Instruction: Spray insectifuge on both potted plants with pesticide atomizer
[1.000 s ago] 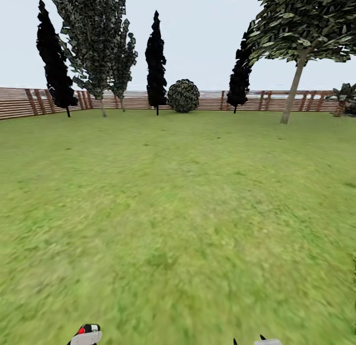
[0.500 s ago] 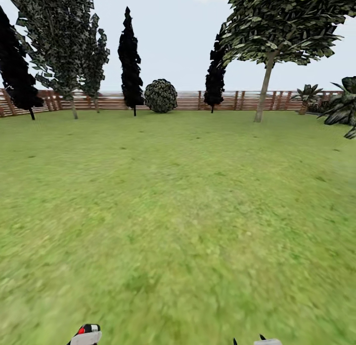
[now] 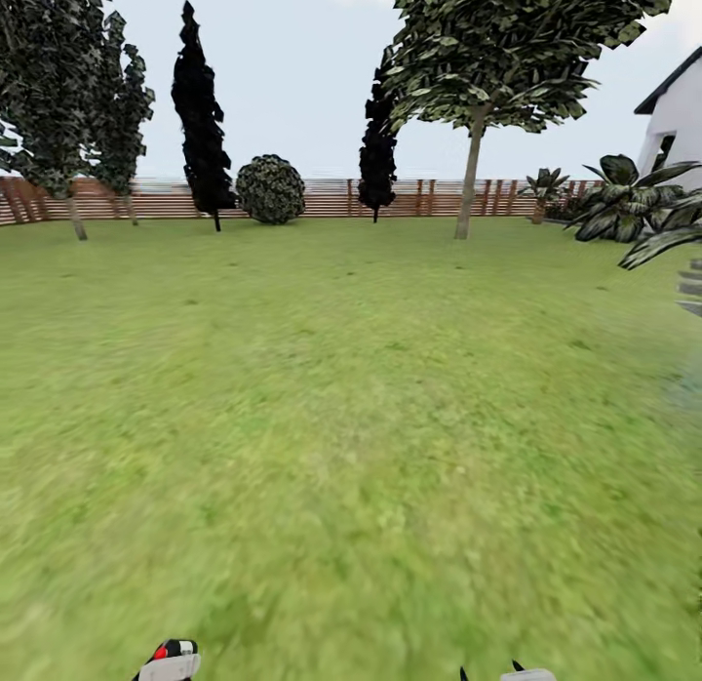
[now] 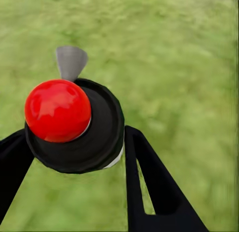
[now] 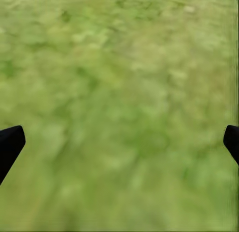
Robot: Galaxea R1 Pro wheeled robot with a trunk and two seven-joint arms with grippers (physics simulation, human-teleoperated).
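My left gripper (image 4: 74, 137) is shut on the pesticide atomizer (image 4: 74, 124), a black round body with a shiny red ball top and a grey nozzle. In the head view the atomizer (image 3: 166, 650) shows its red spot at the bottom edge, in the left gripper (image 3: 168, 663). My right gripper (image 5: 122, 139) stands open over blurred grass, with nothing between its black fingers (image 5: 11, 142); it peeks in at the head view's bottom edge (image 3: 507, 673). The garden lawn (image 3: 341, 388) spreads ahead. The two potted plants are out of view.
A brown slatted fence (image 3: 322, 198) closes the far side, with dark cypresses (image 3: 200, 105), a round bush (image 3: 270, 188) and a leafy tree (image 3: 471, 179). At the right stand a large broad-leaved shrub (image 3: 624, 198), a white house (image 3: 678, 115) and grey steps (image 3: 692, 291).
The whole head view has shifted left, so the camera has turned right; the shrub, the white house and the steps have come into view. Both grippers hold their places.
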